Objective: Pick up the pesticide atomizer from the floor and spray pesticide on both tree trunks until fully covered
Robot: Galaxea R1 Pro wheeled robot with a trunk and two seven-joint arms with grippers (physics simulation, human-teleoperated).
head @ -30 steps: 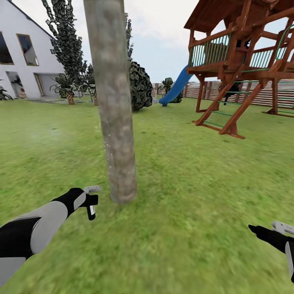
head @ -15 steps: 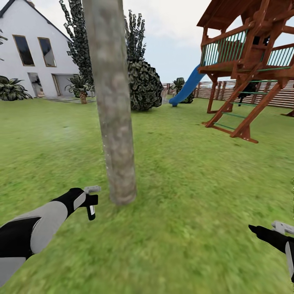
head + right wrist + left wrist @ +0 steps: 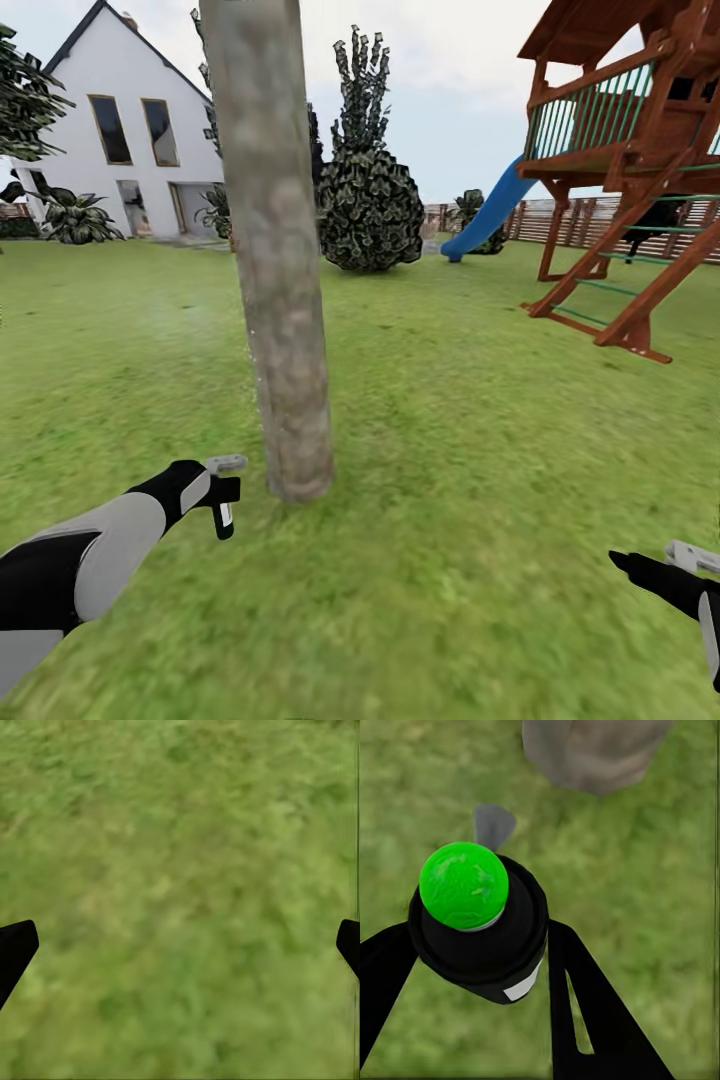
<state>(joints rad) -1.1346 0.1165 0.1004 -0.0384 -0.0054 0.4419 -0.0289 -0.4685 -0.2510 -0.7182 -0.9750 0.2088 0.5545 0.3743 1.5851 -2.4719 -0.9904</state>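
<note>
Left claw (image 3: pixel 484 945): I've got it clamped on the small black green-capped pesticide atomizer (image 3: pixel 480 919).
Right claw (image 3: pixel 180 945): spread wide over mottled green grass (image 3: pixel 180 855).
Thick grey-brown bark tree trunk (image 3: pixel 275 250): near the atomizer.

no readable text, labels, brands, numbers or signs on anything in view

A thick, straight, mottled grey-brown tree trunk (image 3: pixel 275 250) is seen rising from the rough green grass (image 3: pixel 450 450) and is cut off by the top of the head view. A thin column of fine white specks (image 3: pixel 262 370) is scattered down its left edge. The small black pesticide atomizer (image 3: pixel 226 503) is held upright just left of the trunk's base, clear of the ground; a pale strip is visible on its body, and from above its top is seen as a bright green ball (image 3: pixel 463 885).
</note>
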